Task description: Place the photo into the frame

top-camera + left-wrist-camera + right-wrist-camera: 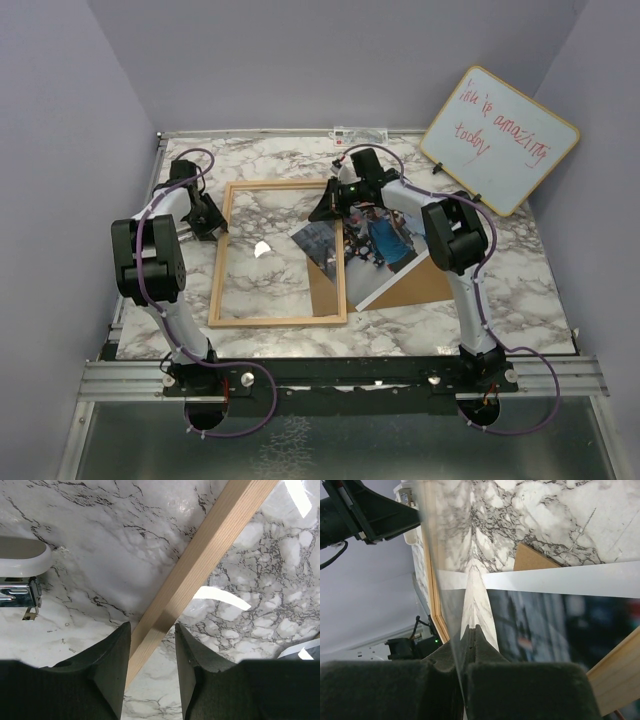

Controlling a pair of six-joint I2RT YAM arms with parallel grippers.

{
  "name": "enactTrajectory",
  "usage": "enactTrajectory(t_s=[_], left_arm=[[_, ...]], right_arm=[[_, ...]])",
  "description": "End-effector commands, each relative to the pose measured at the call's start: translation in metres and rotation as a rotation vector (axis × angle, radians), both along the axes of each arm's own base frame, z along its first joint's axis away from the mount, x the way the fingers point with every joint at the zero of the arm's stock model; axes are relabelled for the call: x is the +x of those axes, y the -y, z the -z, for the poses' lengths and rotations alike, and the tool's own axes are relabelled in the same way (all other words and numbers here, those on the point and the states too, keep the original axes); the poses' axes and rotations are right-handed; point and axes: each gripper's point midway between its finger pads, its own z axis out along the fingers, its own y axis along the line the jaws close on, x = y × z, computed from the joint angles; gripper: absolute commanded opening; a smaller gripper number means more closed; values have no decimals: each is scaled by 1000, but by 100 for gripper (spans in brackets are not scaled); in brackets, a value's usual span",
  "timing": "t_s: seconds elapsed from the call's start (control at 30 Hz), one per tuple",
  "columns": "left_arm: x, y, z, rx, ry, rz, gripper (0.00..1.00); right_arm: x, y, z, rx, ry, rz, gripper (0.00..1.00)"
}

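The frame [222, 255] of light wood lies flat at left centre. My left gripper [214, 224] is low at its left rail [200, 565]; the jaws stand open astride that rail, with a gap on the right side. The photo [378, 238] lies tilted on the brown backing board [425, 282], one corner reaching into the frame. In the right wrist view its dark print [545, 625] fills part of the lower right. My right gripper [471, 628], by the frame's far right corner [335, 205], is shut on the edge of a clear pane [445, 555] that rises slanted and mirrors the marble.
A wood-edged whiteboard [500, 140] with red writing leans at the back right. A white part with a metal clip [22, 565] sits at the table's left edge. A small label strip [360, 132] lies along the back edge. Walls close in on three sides.
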Motion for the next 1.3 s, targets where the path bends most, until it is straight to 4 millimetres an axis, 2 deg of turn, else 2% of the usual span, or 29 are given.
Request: enactTrajectory(t_s=[0.0, 0.2, 0.43, 0.63, 0.87, 1.07, 1.27], left_arm=[[5, -2, 2, 25, 6, 5, 41], [5, -3, 1, 37, 8, 3, 40], [5, -2, 2, 32, 9, 6, 39], [11, 2, -7, 7, 40, 12, 42], [9, -6, -4, 52, 27, -11, 42], [11, -7, -5, 59, 30, -17, 41], [20, -7, -14, 52, 59, -12, 43]], right_arm=[[-13, -3, 18, 7, -89, -42, 1], [-17, -4, 23, 20, -132, -37, 1], [-18, -9, 7, 97, -103, -56, 1], [-20, -12, -11, 176, -62, -76, 1], [-27, -12, -22, 223, -69, -87, 1], [-34, -11, -26, 263, -83, -100, 1], [-37, -9, -16, 250, -122, -95, 1]])
